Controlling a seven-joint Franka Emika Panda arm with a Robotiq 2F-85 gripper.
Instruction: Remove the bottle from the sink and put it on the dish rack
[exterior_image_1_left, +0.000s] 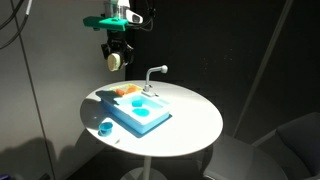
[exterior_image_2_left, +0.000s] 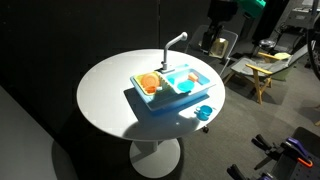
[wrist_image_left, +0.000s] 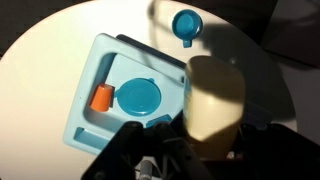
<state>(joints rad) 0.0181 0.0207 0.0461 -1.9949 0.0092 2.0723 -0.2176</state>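
My gripper is shut on a pale cream bottle and holds it high in the air, over the table and well above the sink. The light blue toy sink lies on the round white table, with a pale curved faucet at its back. Its yellow dish rack section forms one end. In the wrist view the bottle fills the space between the fingers, with the sink and orange cup below. The other exterior view shows the gripper, sink and rack.
A small blue round piece lies on the table next to the sink; it also shows in the wrist view and in an exterior view. The round white table stands on a pedestal. Wooden furniture stands behind.
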